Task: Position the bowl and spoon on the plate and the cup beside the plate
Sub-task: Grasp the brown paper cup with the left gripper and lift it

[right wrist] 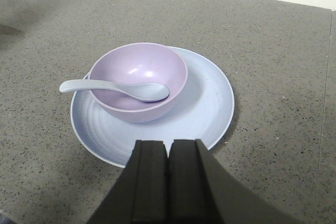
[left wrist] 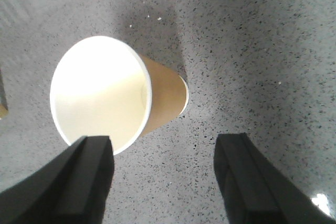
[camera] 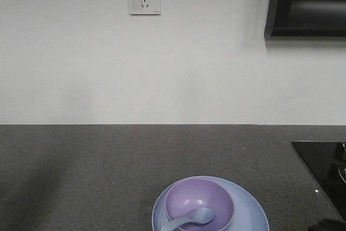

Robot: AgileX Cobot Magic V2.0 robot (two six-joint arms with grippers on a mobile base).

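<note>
I am watching a dark speckled countertop [camera: 81,166] through three cameras. In the right wrist view, the pale blue plate [right wrist: 210,103] is lying flat with the lavender bowl [right wrist: 142,66] sitting on it, off-centre towards its far left. The blue spoon [right wrist: 131,90] is resting with its scoop inside the bowl and its handle poking out over the rim to the left. The right gripper [right wrist: 168,150] is hovering just short of the plate's near edge, fingers pressed together and holding nothing.

In the left wrist view, the brown paper cup [left wrist: 100,93] is standing upright on the counter, its white inside facing the camera. The left gripper [left wrist: 164,145] is hanging above it, spread wide and empty. The cup is sitting off to the left of the gap, with one finger overlapping its rim in the picture.

No cup is showing near the plate, so I am judging the cup to be the step in hand. I am planning to centre the gap over the cup first, then lower until the pads meet the wall below the rolled rim. A gentle squeeze matters, since paper is likely to buckle. I am aiming to set it down upright just beside the plate, clear of the spoon handle.
</note>
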